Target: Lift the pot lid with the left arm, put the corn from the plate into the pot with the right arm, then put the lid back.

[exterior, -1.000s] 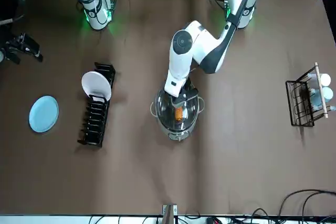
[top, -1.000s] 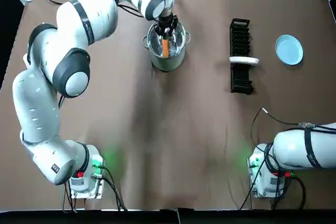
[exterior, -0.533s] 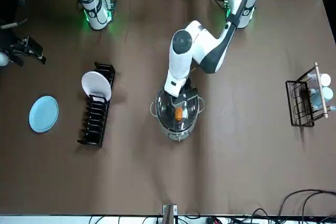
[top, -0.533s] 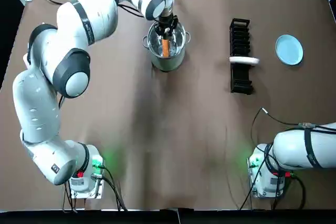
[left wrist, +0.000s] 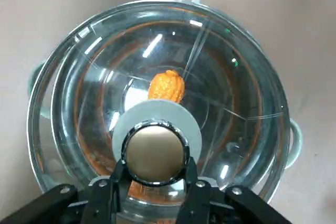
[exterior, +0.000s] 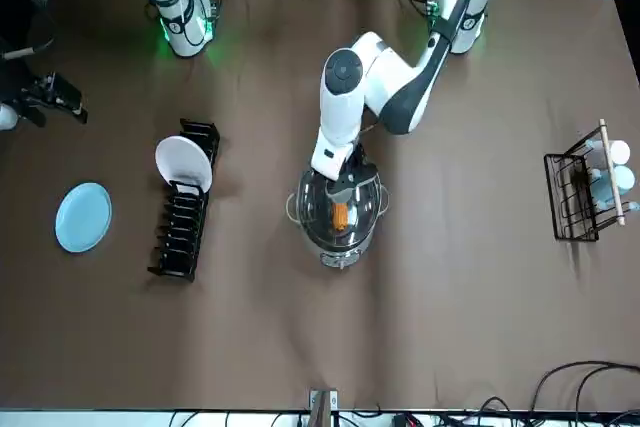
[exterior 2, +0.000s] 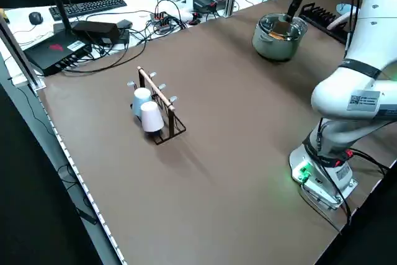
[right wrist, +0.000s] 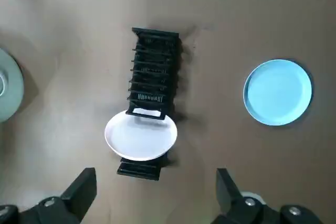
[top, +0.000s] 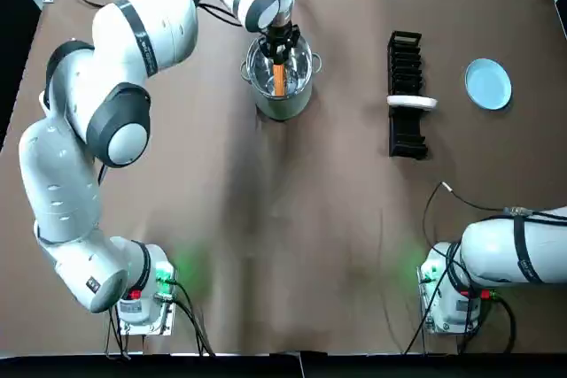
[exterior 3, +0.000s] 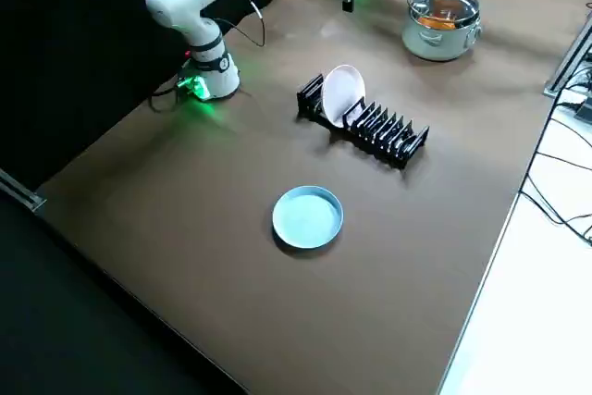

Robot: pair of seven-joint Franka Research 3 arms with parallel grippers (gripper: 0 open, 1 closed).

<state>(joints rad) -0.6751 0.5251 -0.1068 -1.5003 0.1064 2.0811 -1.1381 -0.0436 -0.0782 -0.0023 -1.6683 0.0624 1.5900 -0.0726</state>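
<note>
- Left pincer (left wrist: 152, 174) clenched on knob of round glass lid (left wrist: 220, 77), seated on steel pot (top: 280, 99); orange corn cob (left wrist: 166, 85) inside
- Right pincer (right wrist: 155, 187) released, raised near worktop's far right corner
- Judged final step: release knob, lift clear

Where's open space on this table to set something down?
The broad table middle between the pot and the arm bases is bare, as is the strip between pot and cup rack. Crowded: left gripper on the lid; dish rack, blue plate, right gripper overhead.
</note>
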